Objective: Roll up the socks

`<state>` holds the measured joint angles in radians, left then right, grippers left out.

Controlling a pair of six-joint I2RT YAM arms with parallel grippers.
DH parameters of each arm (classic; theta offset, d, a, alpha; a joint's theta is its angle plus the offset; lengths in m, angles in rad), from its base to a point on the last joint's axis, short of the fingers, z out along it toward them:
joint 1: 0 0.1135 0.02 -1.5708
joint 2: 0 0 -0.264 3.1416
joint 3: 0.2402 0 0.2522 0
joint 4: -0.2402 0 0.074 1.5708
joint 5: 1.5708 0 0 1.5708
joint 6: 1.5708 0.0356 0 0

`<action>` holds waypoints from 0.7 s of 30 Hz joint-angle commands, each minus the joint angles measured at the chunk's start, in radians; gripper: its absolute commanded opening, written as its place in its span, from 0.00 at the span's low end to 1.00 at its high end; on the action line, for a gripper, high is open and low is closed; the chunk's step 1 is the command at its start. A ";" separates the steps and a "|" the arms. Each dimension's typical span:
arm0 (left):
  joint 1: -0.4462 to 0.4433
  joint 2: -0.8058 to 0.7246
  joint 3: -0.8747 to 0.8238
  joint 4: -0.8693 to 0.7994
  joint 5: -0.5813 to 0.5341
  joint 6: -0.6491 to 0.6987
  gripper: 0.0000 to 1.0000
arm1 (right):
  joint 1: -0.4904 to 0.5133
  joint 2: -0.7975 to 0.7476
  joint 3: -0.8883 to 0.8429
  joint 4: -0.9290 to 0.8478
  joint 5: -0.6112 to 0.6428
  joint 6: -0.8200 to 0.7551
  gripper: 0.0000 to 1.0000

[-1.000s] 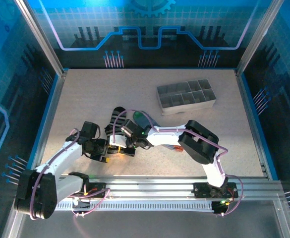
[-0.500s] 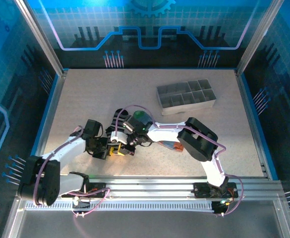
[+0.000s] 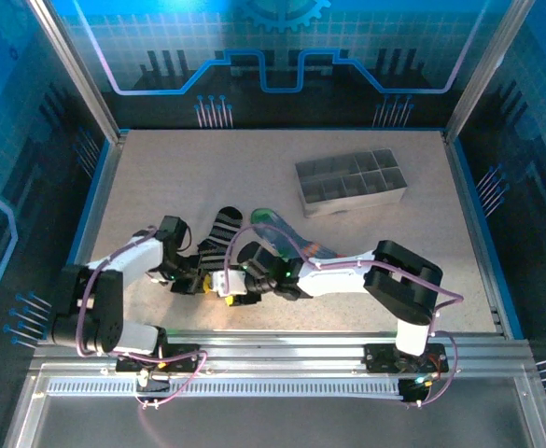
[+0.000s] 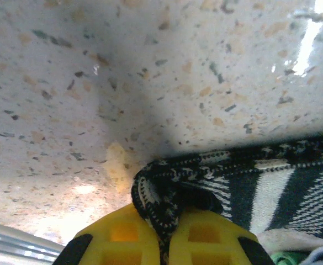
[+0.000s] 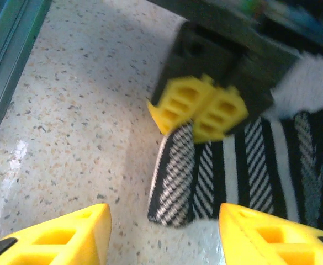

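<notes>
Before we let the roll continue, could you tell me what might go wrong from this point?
The left gripper pinches only a thin fold at the edge of the black sock, so it may slip free. The open right gripper faces the left one closely, so closing in could bump it rather than catch fabric.

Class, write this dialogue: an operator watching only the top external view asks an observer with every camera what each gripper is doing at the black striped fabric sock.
Operator: Is the left gripper holding anything?
Observer: Yes, it is shut on a fold of the black fabric sock with thin white stripes.
Operator: And the right gripper?
Observer: It is open, and the sock's corner lies ahead between its yellow fingers.
</notes>
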<state>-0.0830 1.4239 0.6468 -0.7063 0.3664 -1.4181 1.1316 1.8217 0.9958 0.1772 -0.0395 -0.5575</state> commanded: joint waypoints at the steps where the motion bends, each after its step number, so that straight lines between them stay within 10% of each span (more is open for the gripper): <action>1: 0.015 0.075 -0.016 -0.145 -0.096 0.036 0.00 | 0.042 0.004 -0.017 0.068 0.133 -0.179 0.53; 12: 0.033 0.135 0.009 -0.130 -0.091 0.061 0.00 | 0.055 0.162 0.094 0.077 0.193 -0.200 0.39; 21: 0.037 0.059 0.029 -0.131 -0.082 0.099 0.10 | 0.003 0.224 0.188 -0.077 0.080 -0.077 0.00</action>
<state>-0.0494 1.4979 0.7059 -0.7780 0.3862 -1.3357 1.1641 1.9968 1.1297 0.1795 0.1116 -0.6960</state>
